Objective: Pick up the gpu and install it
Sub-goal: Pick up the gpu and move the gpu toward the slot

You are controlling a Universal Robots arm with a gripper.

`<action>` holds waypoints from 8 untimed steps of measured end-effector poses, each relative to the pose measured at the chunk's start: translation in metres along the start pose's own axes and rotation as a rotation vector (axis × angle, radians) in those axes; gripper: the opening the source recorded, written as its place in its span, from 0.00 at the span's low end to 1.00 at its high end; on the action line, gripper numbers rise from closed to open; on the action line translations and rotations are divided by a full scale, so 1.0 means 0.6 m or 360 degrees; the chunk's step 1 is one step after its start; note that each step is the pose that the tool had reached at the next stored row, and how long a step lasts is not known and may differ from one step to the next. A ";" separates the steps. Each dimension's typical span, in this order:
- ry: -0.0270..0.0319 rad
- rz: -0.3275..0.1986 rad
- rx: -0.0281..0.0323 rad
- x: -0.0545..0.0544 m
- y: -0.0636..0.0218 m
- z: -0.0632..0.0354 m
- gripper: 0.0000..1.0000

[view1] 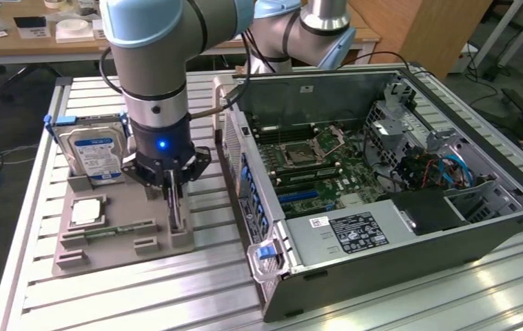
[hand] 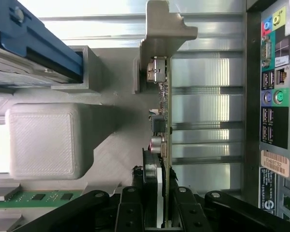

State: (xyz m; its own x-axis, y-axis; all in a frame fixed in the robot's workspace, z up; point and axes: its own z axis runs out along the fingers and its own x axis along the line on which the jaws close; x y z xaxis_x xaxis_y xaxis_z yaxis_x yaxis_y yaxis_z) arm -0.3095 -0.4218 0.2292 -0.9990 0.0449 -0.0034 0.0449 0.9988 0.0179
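On the slatted aluminium worktop (view1: pixel 408 296), beside an open desktop computer case (view1: pixel 381 276), a Universal Robots arm reaches straight down over a grey parts fixture (view1: pixel 114 255), its end effector (view1: pixel 171 185) closed on the upper edge of the gpu (view1: pixel 178 215). The dark card stands edge-on, a slim blade whose lower end sits in a holder block (view1: pixel 180 238) at the fixture's side nearest the case. From the wrist view, the end effector (hand: pixel 165 212) has a finger on each face of the gpu (hand: pixel 167 111), and the card runs away from the camera to the grey holder (hand: pixel 166 38); the case's rear ports (hand: pixel 270 96) lie just beyond. A boxy hard drive (view1: pixel 96 153) with a blue-and-white label stands at the fixture's far end, a small square silver chip (view1: pixel 87 212) lies flat near the middle, and a green memory stick (hand: pixel 38 197) rests in a slot close by. Judged from this, the pick-up step is in hand: the grasp looks made, and the card is not yet clear of its holder. Freeing it would call for a straight pull along the card's own plane, since a sideways tug could bind it in the holder, and installing it would call for lining its edge up with an expansion slot (view1: pixel 296 196) on the motherboard (view1: pixel 312 162).
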 end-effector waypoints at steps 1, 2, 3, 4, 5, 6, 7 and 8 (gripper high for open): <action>0.00001 0.0000 -0.00010 0.000 0.000 -0.002 0.28; 0.00001 0.0000 -0.00022 0.000 0.000 -0.004 0.28; 0.00002 0.0000 -0.00032 0.000 0.000 -0.006 0.28; 0.00003 0.0000 -0.00048 0.000 0.000 -0.008 0.28; 0.00003 0.0000 -0.00056 0.000 0.000 -0.011 0.28; 0.00003 0.0000 -0.00061 0.000 0.000 -0.014 0.28; 0.00003 0.0000 -0.00067 0.000 0.000 -0.017 0.28; 0.00003 0.0000 -0.00070 0.000 0.000 -0.019 0.28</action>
State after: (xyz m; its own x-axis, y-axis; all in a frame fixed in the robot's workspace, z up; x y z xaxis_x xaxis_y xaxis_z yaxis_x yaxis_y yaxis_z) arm -0.3095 -0.4219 0.2405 -0.9990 0.0449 -0.0032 0.0448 0.9987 0.0223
